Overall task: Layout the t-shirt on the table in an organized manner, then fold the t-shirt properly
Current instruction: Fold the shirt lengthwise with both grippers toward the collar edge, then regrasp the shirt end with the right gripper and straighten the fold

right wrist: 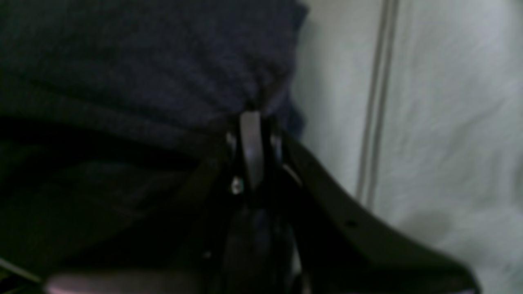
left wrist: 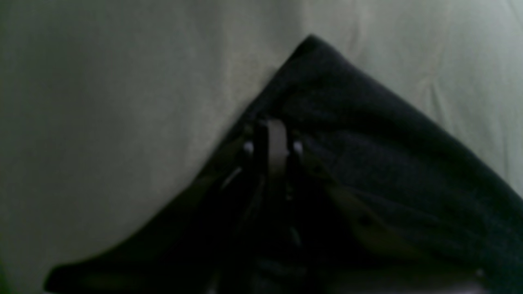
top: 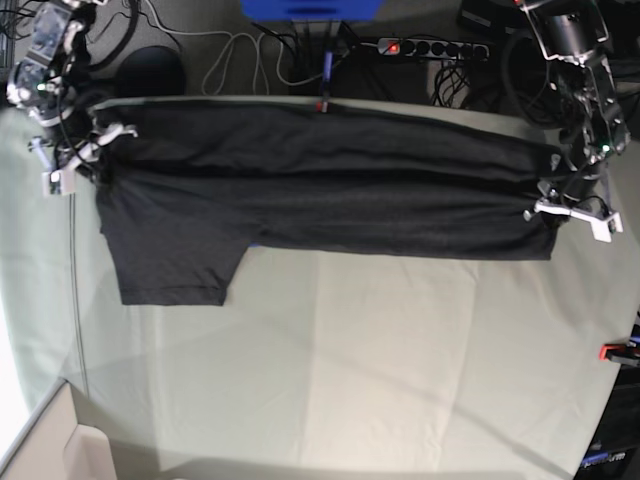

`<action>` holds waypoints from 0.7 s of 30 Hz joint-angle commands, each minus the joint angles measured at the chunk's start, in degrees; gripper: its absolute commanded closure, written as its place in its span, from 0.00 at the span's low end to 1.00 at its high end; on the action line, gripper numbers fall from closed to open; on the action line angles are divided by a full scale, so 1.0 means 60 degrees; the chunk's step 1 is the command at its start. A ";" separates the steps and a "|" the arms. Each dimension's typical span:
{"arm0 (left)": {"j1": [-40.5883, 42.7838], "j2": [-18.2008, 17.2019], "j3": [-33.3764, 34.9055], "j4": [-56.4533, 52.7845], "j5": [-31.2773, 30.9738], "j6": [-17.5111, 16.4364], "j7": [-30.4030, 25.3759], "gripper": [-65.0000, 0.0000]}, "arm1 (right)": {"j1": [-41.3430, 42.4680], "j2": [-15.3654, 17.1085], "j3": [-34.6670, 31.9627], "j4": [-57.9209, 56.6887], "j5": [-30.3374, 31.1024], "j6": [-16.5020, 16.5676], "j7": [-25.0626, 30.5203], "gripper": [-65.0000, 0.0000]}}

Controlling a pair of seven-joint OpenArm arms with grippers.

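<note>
1. The t-shirt (top: 320, 215) lies as one long dark band across the upper part of the base view, folded lengthwise, with one sleeve (top: 175, 270) hanging down at the left.
2. The bench (top: 350, 380) is bare below the shirt, with wide free cloth in the whole lower half.
3. Two grippers: the left gripper (top: 560, 205), at the right end, has its jaws pressed together, pinching the shirt's corner; the right gripper (top: 85, 150), at the left end, pinches the shirt's edge too.
4. One red clamp (top: 612, 351) sits at the right edge; cables (top: 240, 50) and a power strip (top: 430, 47) lie beyond the far edge.
</note>
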 commanded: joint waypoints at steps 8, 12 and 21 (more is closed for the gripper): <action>-0.0485 -0.0310 -0.0006 -0.0838 -0.0003 -0.0036 -0.0043 0.90 | -0.0129 0.0138 -0.0010 0.0178 0.0096 -0.0005 0.0101 0.91; -0.0441 -0.0427 -0.0020 -0.0926 -0.0047 -0.0036 -0.0043 0.64 | -0.0261 0.0182 -0.0054 0.0237 0.0111 -0.0005 0.0144 0.68; -0.0427 -0.0427 -0.0020 -0.0926 -0.0047 -0.0036 -0.0043 0.41 | -0.0188 -0.0023 0.1045 0.1409 0.0170 -0.0005 0.0174 0.56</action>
